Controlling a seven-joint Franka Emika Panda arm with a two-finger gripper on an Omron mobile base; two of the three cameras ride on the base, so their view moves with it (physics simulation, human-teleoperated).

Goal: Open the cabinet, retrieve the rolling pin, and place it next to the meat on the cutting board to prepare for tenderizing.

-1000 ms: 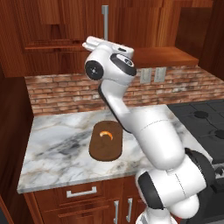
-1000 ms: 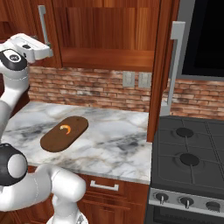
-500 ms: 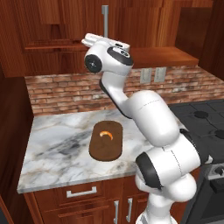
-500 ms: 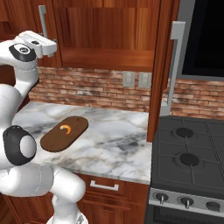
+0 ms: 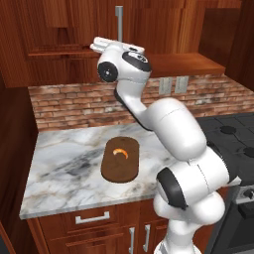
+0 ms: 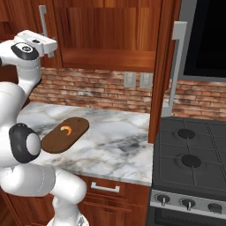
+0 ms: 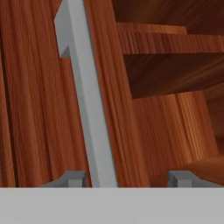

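The cabinet (image 6: 106, 31) hangs above the counter. Its right door (image 6: 165, 66) stands swung out edge-on, and its left door carries a long silver handle (image 5: 119, 20). My gripper (image 5: 111, 44) is raised against that handle (image 6: 43, 20). In the hand view the handle (image 7: 89, 113) runs up between my two fingertips (image 7: 72, 178), close to the left one, with a gap on the right; the gripper (image 7: 127, 179) is open. The dark cutting board (image 5: 120, 158) lies on the marble counter with the small orange meat (image 5: 120, 153) on it. The rolling pin is hidden.
A bare cabinet shelf (image 7: 166, 43) shows to the right of the handle. A black stove (image 6: 190, 150) stands to the right of the counter (image 6: 119, 145). Wall sockets (image 6: 137, 79) sit in the brick backsplash. Drawers (image 6: 106, 187) lie below the counter.
The hand has edged in toward the cabinet handle and the upper arm has swung forward. The board and meat have not moved.
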